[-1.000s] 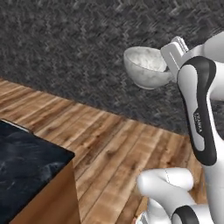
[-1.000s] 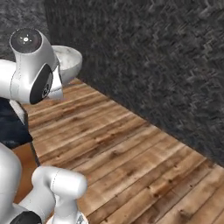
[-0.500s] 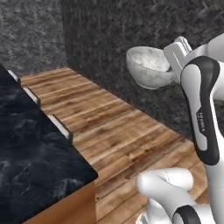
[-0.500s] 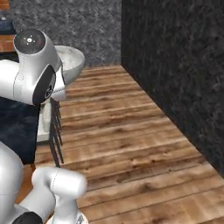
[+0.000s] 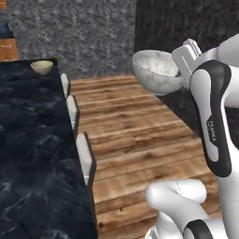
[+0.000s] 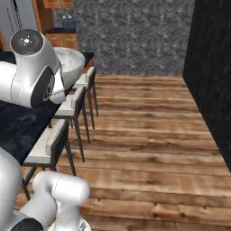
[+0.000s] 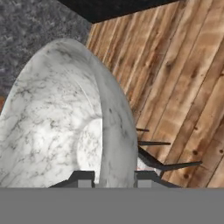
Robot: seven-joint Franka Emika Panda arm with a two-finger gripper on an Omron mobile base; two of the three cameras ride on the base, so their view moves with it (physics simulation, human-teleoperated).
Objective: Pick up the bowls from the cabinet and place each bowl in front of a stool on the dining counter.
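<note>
My gripper [image 5: 180,64] is shut on the rim of the white-grey marbled bowl [image 5: 156,71] and holds it in the air over the wood floor, right of the dining counter [image 5: 32,140]. In the hand view the bowl [image 7: 65,118] stands on edge, its rim pinched between my fingertips [image 7: 83,177]. The olive-tan bowl [image 5: 42,66] rests at the far end of the black marbled top. Three stools [image 5: 85,156] with cream seats line the counter's edge, seen again from the right [image 6: 50,142]. The marbled bowl [image 6: 74,63] shows behind my arm. The cabinet is partly in view.
A black wall [image 6: 212,72] runs along the right side of the wood floor [image 6: 144,135]. A grey speckled wall [image 5: 74,32] closes the far end. Reddish-brown wood fronts [image 6: 58,31] stand at the far left, beyond the counter.
Both base views have swung round: the counter, the stools and the olive-tan bowl have come into view. The marbled bowl stays gripped at the same place beside the arm.
</note>
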